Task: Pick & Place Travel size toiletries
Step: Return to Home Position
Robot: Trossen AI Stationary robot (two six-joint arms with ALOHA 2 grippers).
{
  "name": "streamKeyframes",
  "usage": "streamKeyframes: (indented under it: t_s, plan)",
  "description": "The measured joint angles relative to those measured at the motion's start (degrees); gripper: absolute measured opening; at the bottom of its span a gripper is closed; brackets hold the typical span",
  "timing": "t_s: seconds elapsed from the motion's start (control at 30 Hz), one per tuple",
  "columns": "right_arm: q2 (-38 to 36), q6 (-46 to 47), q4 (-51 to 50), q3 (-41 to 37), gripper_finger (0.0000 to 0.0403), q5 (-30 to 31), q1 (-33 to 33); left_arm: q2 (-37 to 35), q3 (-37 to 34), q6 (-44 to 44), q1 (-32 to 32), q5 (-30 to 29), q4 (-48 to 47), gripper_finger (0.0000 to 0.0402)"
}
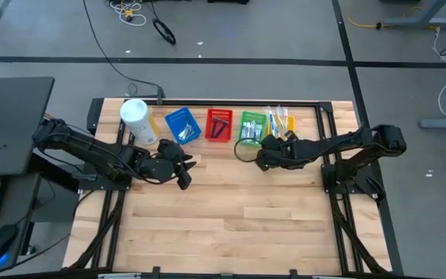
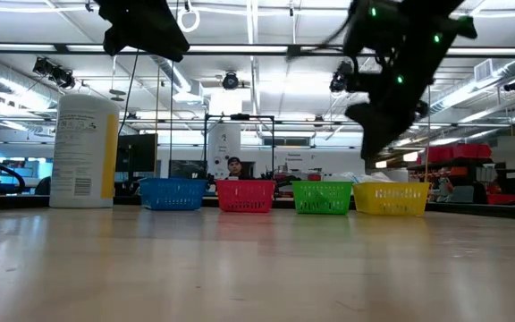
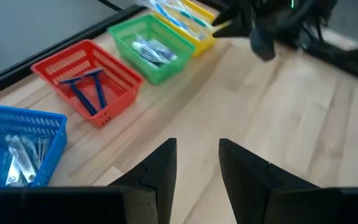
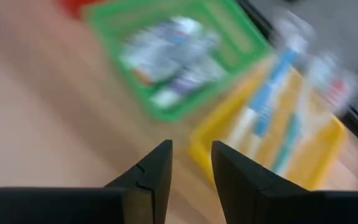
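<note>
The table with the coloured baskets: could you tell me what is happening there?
Sorting looks finished: blue razors lie in the red basket, tubes in the green basket, toothbrushes in the yellow basket, silver items in the blue basket. The left gripper and right gripper hang open and empty above the table near the baskets.

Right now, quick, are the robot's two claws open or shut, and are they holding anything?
Left gripper: open, empty, above the table.
Right gripper: open, empty, near the green basket.
</note>
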Motion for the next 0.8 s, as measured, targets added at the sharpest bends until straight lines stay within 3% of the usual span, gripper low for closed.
streamKeyframes:
  t_s: [0.33,0.47,0.63,0.8]
  plan:
    - [0.0,-25.1,13.1,4.7,0.012,-12.8,5.8,0.0,0.0,10.6,0.0,8.5,0.0,0.0127]
    - [0.0,-26.9,15.5,4.7,0.012,-16.3,6.0,0.0,0.0,13.2,0.0,7.9,0.0,0.0127]
    - [-0.5,-30.6,18.5,4.7,0.012,-15.8,6.1,-0.2,0.0,13.5,0.0,1.1,0.0,0.0127]
    - [-5.5,-32.8,18.1,4.6,0.012,-13.6,8.1,-3.6,0.0,13.5,0.0,2.0,-0.1,0.0127]
